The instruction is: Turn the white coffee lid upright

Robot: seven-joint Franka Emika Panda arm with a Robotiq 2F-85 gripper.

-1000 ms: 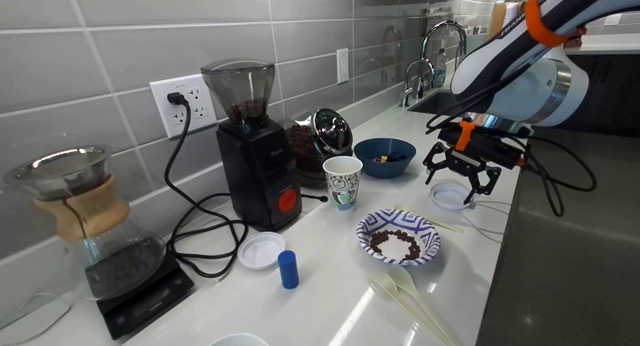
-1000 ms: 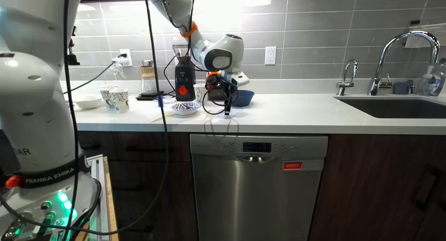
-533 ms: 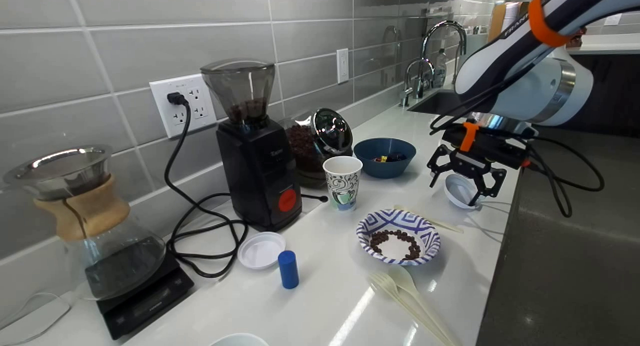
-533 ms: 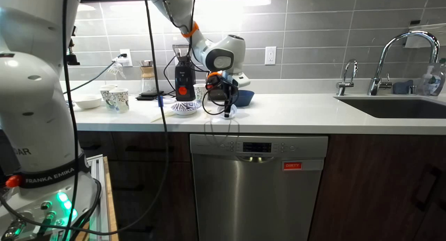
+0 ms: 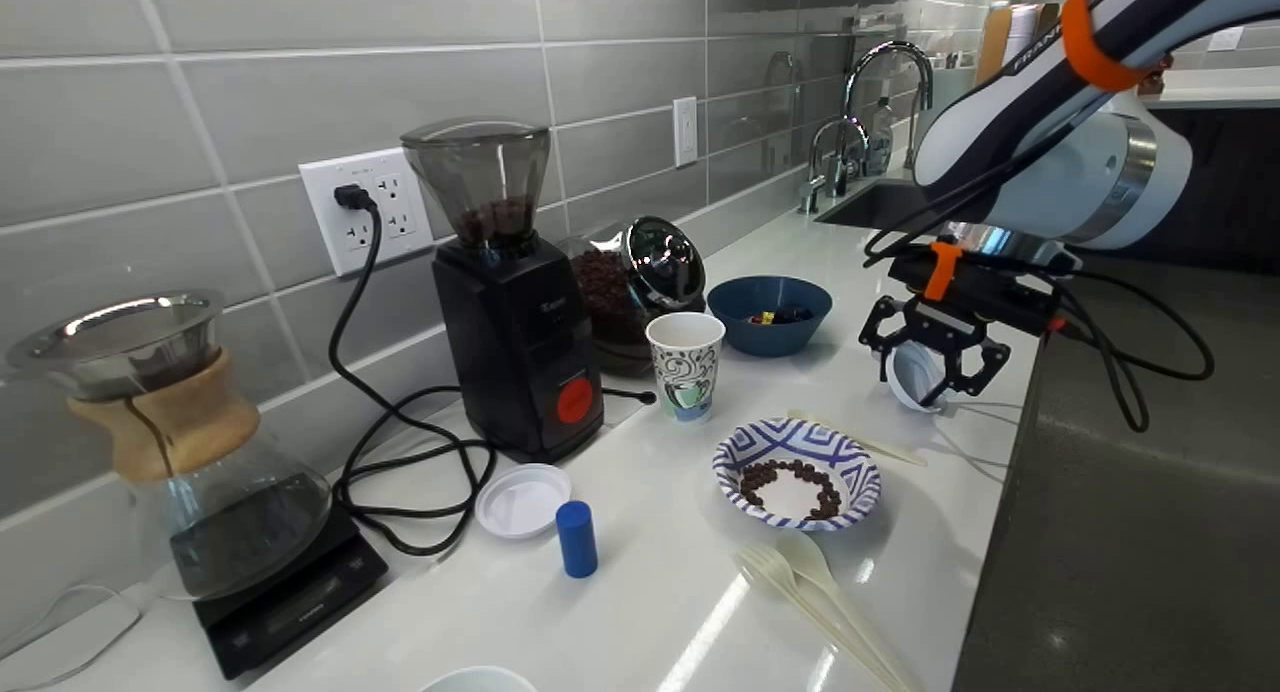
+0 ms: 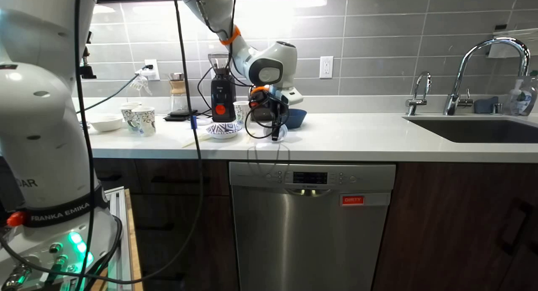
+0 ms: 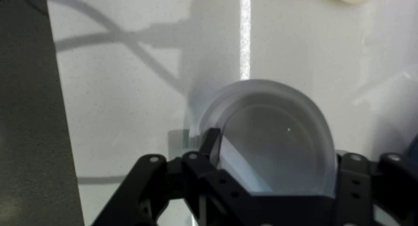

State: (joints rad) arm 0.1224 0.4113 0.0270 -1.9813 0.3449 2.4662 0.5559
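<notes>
1. In an exterior view, a black gripper [image 5: 907, 388] hangs low over a white counter [image 5: 650, 622]. The white lid [image 5: 912, 374] is between its jaws, tilted steeply instead of lying flat, near the counter's front edge; slipping free, it could skid over that edge onto the floor [image 5: 1150, 502]. A patterned bowl [image 5: 797, 474] and a pale plastic handle [image 5: 888, 450] sit nearby, and a wide swing while turning might knock them.

2. In an exterior view facing a dishwasher [image 6: 313, 223], the gripper points down and hides part of the white lid [image 6: 283, 134]. Whether the lid's lower edge touches the counter cannot be told; if it does, turning could drag the rim and twist it loose.

3. In the wrist view, slightly blurred, dark fingers [image 7: 210, 141] stand partway apart with the round white lid [image 7: 274, 147] filling the gap. One overlaps the rim at the left of the view; the other is against, or just beside, the opposite rim. Whether this is a firm grasp or mere propping, I cannot tell. Contact looks uneven, so a harder squeeze might pop the lid out or buckle its thin-looking plastic.
</notes>
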